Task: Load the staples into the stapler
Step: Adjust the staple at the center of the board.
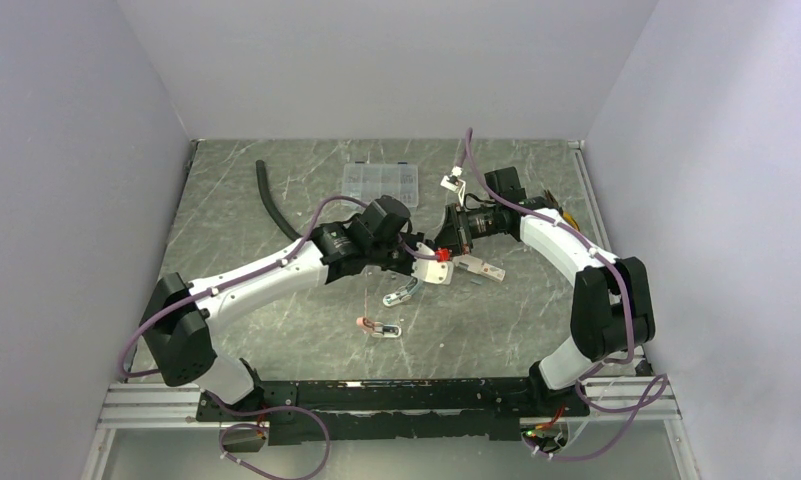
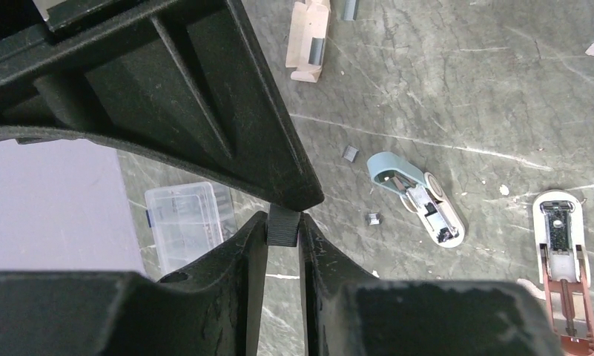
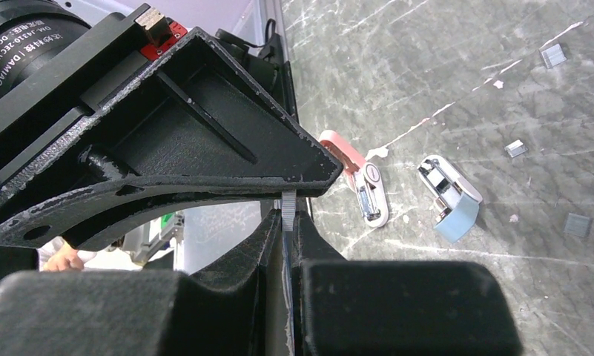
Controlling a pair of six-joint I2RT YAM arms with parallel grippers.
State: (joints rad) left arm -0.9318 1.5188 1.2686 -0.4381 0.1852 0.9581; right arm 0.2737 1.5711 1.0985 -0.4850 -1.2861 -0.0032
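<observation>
A short ribbed strip of staples [image 2: 283,225] sits between the tips of my left gripper [image 2: 283,222], which is shut on it. In the right wrist view the same strip of staples [image 3: 288,210] shows edge-on, with my right gripper [image 3: 287,216] shut on it too. The two grippers meet tip to tip above the table's middle, the left gripper [image 1: 416,256] facing the right gripper [image 1: 439,249]. Below them lies a blue mini stapler [image 2: 416,196], opened, with a pink stapler [image 2: 564,267] beside it, also open. Both staplers lie untouched: the blue stapler [image 1: 401,292] and the pink stapler [image 1: 378,326].
Loose staple bits [image 2: 350,153] lie on the marble tabletop near the blue stapler. A small pale pinkish carton [image 1: 481,267] lies right of the grippers. A clear plastic box [image 1: 380,184] and a black hose [image 1: 271,200] are at the back.
</observation>
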